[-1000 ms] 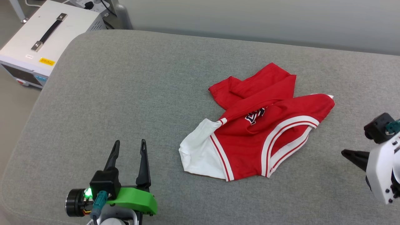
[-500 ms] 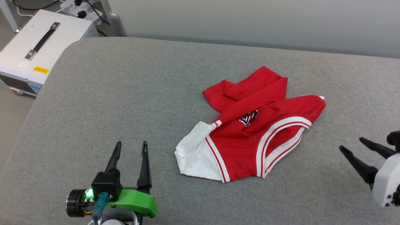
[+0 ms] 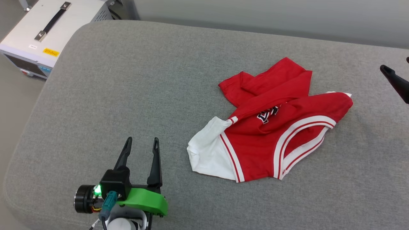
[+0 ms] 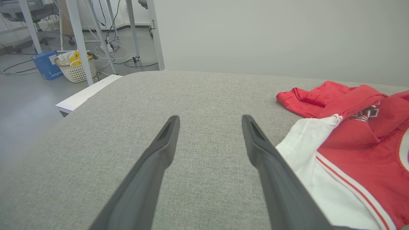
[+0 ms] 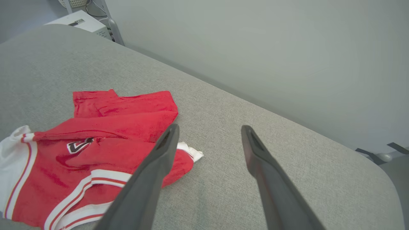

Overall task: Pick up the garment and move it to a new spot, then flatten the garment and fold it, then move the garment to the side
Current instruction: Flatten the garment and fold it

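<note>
The garment (image 3: 271, 127) is a red jersey with a white sleeve and red-white stripe trim. It lies crumpled on the grey cushion (image 3: 127, 80), right of centre, with part of its black lettering showing. My left gripper (image 3: 142, 140) stands open at the lower left, a short way left of the white sleeve and holding nothing. In the left wrist view its fingers (image 4: 210, 118) frame bare cushion, with the garment (image 4: 351, 134) to their right. My right gripper (image 5: 210, 127) is open and empty, raised beyond the garment's (image 5: 105, 140) right end. One dark finger (image 3: 395, 82) shows at the head view's right edge.
A white equipment box (image 3: 41, 35) with a black handle stands beside the cushion's far left corner. A pale wall runs behind the cushion. On the floor to the left are table legs, cables, a woven basket (image 4: 76, 68) and a blue box (image 4: 48, 65).
My right gripper has gone from shut to open and has moved up along the right edge of the head view. The camera has shifted. The garment and my left gripper stay put.
</note>
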Tool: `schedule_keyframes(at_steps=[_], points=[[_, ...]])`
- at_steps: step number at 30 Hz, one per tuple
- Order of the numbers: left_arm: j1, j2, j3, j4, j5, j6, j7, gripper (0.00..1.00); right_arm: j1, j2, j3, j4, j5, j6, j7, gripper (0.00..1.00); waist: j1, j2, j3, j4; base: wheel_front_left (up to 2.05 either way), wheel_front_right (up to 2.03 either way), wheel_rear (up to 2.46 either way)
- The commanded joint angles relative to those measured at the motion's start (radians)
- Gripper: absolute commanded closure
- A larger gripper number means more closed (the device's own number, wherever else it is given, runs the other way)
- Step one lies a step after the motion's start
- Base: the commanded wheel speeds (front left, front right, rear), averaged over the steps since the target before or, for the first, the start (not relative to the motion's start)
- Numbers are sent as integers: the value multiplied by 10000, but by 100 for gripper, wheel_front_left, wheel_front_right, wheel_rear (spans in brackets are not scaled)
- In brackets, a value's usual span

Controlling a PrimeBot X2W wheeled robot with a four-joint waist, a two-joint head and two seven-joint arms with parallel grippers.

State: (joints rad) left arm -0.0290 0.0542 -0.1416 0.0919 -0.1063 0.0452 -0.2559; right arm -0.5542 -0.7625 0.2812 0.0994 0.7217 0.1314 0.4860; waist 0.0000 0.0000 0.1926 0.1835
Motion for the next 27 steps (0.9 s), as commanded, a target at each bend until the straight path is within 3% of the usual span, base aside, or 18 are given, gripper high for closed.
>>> schedule_keyframes(at_steps=[1, 4, 8, 17, 23, 24, 25, 27], points=[[-390, -40, -118, -112, -119, 103, -59, 0, -1137, 15, 658, 927, 255, -7, 1703, 0, 0, 0, 674, 394, 0, 0, 0], [-609, -40, -211, -212, -189, 157, -59, 0, -2132, 182, 1140, 1791, 273, -7, 3019, 0, 0, 0, 1062, 557, 0, 0, 0], [-905, -40, -349, -329, -293, 225, -59, 0, -3121, 583, 1705, 2811, -45, -7, 3731, 0, 0, 0, 1509, 739, 0, 0, 0], [-1261, -40, -608, -314, -481, 372, -59, 0, -3190, 1020, 3017, 4764, -414, -7, 3931, 0, 0, 0, 1997, 996, 0, 0, 0], [-1244, -40, -529, -249, -473, 429, -59, 0, -2750, 1020, 3667, 5210, 189, -7, 3813, 0, 0, 0, 1922, 881, 0, 0, 0], [-1245, -40, -502, -239, -452, 417, -59, 0, -2778, 1021, 3739, 5121, 305, -7, 3628, 85, 0, 0, 1886, 826, 0, 0, 0], [-1251, -40, -488, -231, -437, 403, -59, 0, -2816, 1013, 3767, 5041, 401, -7, 3414, 100, 0, 0, 1857, 787, 0, 0, 0], [-1262, -40, -460, -212, -405, 376, -59, 0, -2929, 961, 3835, 4891, 629, -7, 2911, 100, 0, 0, 1759, 683, 0, 0, 0]])
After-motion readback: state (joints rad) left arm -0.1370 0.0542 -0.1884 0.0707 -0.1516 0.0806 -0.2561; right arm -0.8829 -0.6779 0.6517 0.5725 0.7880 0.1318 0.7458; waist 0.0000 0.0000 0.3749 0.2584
